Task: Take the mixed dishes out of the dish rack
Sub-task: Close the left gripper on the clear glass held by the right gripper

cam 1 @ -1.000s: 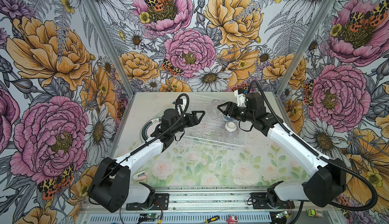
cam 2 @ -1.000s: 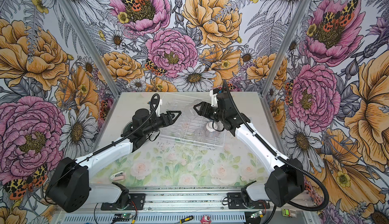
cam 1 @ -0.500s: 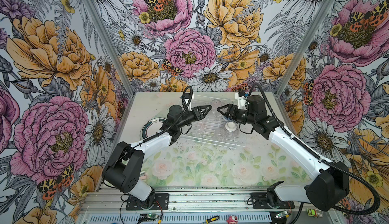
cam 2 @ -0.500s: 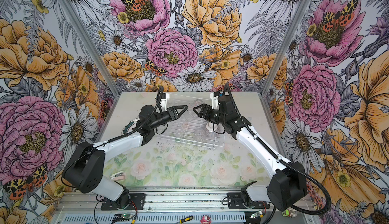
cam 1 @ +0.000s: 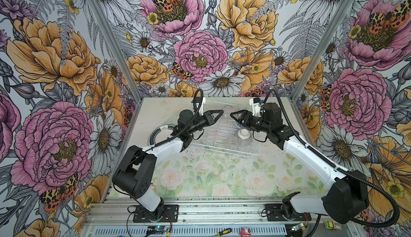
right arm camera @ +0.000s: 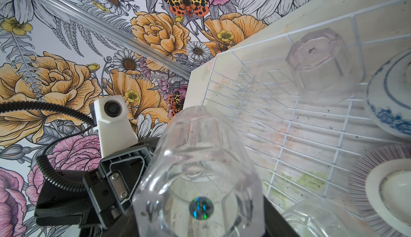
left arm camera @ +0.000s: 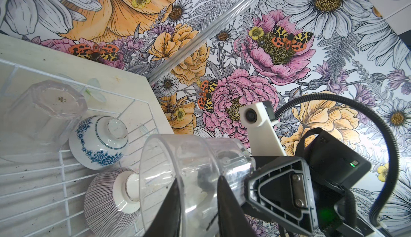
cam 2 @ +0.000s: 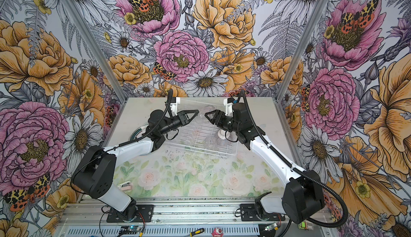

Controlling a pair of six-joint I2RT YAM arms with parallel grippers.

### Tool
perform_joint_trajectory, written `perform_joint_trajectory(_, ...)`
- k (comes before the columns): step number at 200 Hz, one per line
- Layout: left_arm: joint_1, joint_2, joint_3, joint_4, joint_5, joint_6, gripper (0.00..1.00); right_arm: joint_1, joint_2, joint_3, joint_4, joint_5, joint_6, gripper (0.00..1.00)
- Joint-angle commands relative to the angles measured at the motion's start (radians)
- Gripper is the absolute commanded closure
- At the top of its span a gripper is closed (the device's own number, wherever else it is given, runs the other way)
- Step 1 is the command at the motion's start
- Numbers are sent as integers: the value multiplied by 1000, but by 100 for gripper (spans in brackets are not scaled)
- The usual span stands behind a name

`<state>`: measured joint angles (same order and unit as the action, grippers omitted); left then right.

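Starting with the right gripper: clamped on the base end of a clear tumbler, holding it on its side up in the air, mouth pointing toward 9 o'clock in both top views. Facing it nose to nose, the left gripper, reaching in from 9 o'clock with fingers drawn in narrow around the mouth end of that same glass. Honestly can't tell from the left wrist view whether actually pressing on it or just sitting right beside it.

Moving outward: all of that hanging over the 12 o'clock end of the dish rack, white wire, sitting a bit skewed on the floral tabletop. Plenty in there, all mouth-down: a second tumbler at the 12 o'clock end, a small blue-flowered bowl just beside it, then a grey-striped bowl on the 3 o'clock side, next to the blue one. Also a clear glass piece right at 9 o'clock of the striped bowl, too see-through to name properly.

Off the rack, at its 9 o'clock: a white plate with a dark rim lying flat on the table, partly hidden behind the left arm.
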<state>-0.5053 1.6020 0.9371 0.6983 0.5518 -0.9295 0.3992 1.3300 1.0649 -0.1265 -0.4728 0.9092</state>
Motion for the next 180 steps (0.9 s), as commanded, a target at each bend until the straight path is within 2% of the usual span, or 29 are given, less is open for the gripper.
perform_joint_trajectory(1,-33,11,-2,86,90,6,70,3,2,-13,95,-46,10,67)
perform_joint_trajectory(62,-65,32,-17,128,125,-17,69,-17,11,-23,111,-64,7,67)
perform_joint_trajectory(110,-82,7,-24,50,131,40,70,-37,39,-13,105,-110,2,66)
perform_joint_trajectory(133,-89,-5,-23,5,120,79,76,-39,47,-13,107,-126,-4,66)
perform_joint_trajectory(157,-85,1,-8,-25,89,78,98,-37,29,-29,108,-112,-7,60)
perform_joint_trajectory(180,-86,12,5,-33,57,77,100,-37,-6,-56,119,-95,-1,58)
